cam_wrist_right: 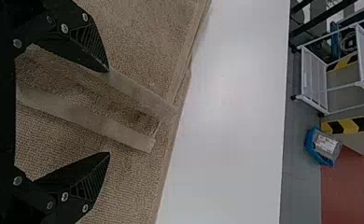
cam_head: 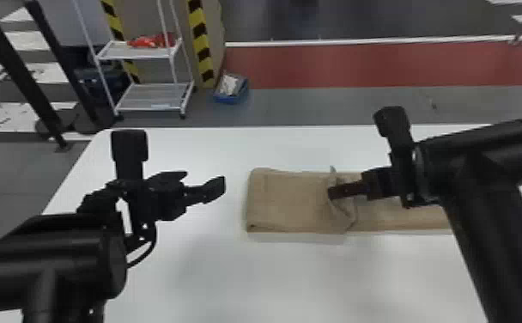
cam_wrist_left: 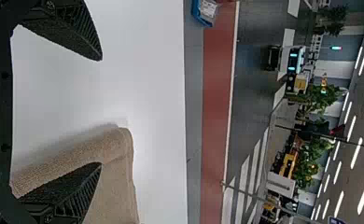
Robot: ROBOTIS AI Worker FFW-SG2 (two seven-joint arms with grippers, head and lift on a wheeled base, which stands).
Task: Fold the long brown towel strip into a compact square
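Rack, far left: white metal rack [cam_head: 153,99] on the floor beyond the table [cam_head: 230,275].
Left gripper: left gripper [cam_wrist_left: 101,111] spread, nothing between its two sides. In the head view it hangs over the white top, just short of the towel's near end.
Towel, left stretch: brown towel [cam_head: 290,202] flat on the table, layered here, with a thick rounded fold at the left end.
Towel, middle: pale raised edges [cam_wrist_right: 87,117] stand up out of the cloth, rucked and not pressed down.
Right gripper: right gripper [cam_wrist_right: 109,112] at that ruck, spread, one side of it to either side of the raised edges. No pinch on the cloth.
Towel, right stretch: lower-lying strip runs on under the right arm [cam_head: 487,214]; its far end can't be made out.
Step in hand: looks like an early fold, left part doubled over towards the middle. Still a long strip, nowhere near a square.
Next move: settle the ruck and square its edges, I'd judge, then bring the right stretch over. A snagged edge could drag the layers askew.
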